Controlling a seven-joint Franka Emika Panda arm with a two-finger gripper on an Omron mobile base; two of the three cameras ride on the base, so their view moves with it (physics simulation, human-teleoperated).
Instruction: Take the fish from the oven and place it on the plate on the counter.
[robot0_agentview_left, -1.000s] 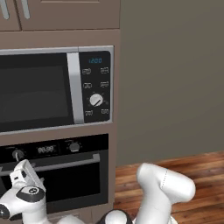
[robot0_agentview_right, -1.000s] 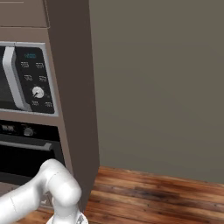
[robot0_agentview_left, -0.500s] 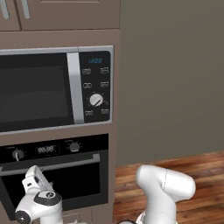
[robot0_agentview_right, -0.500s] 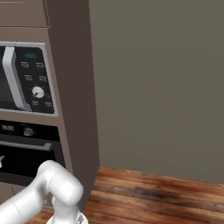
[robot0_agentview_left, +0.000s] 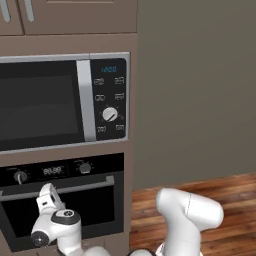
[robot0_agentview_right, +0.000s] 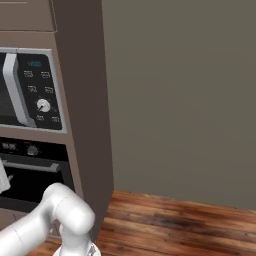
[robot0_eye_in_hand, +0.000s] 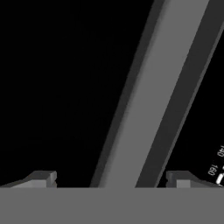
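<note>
At the lower left of the left base view the hand (robot0_agentview_left: 47, 197) sits right up against the bar handle (robot0_agentview_left: 60, 189) of the oven (robot0_agentview_left: 65, 200), whose black glass door is shut. In the hand view the grey bar runs slantwise from the bottom centre to the upper right, passing between the two fingertips (robot0_eye_in_hand: 41, 178), which stand wide apart on either side of it, so the hand is open and nothing is gripped yet. The fish must be behind the closed door; it cannot be seen. To the right, above the oven, is the microwave (robot0_agentview_left: 55, 102) with its blue display.

The step in hand looks like opening the oven. The next move calls for closing the fingers on the bar and pulling the door open.
</note>
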